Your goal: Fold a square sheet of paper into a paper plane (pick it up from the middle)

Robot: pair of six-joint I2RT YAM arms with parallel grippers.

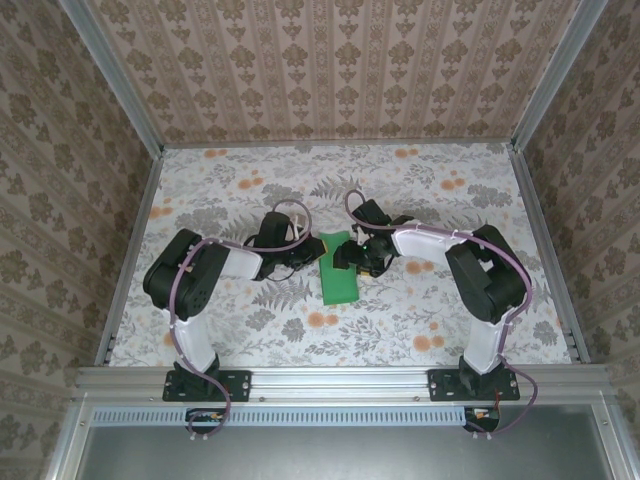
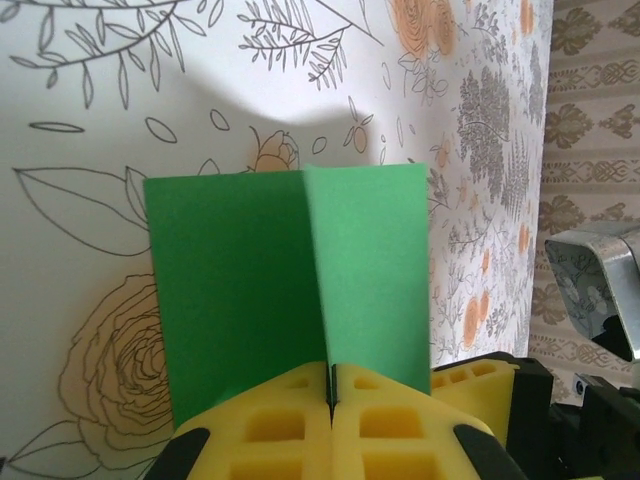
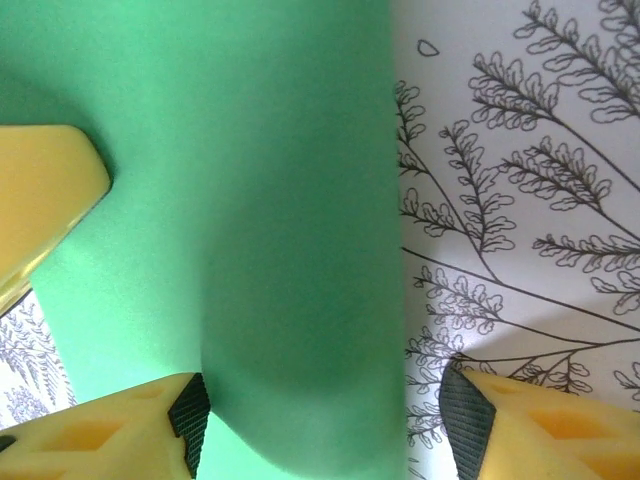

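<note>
Here, the paper (image 1: 338, 272) lies at the middle of the table (image 1: 450, 210), between the two arms, longer from near to far than across. The left gripper (image 2: 331, 388) is closed tight on it. Its yellow fingers (image 2: 270, 430) meet with a raised crease of the green sheet pinched between them, and the sheet spreads away to both sides beyond the tips. The right gripper (image 3: 325, 425) stands fairly wide, jaws astride a humped fold of the paper; its right-hand pad (image 3: 470, 415) is clear of the green, over bare table print.
</note>
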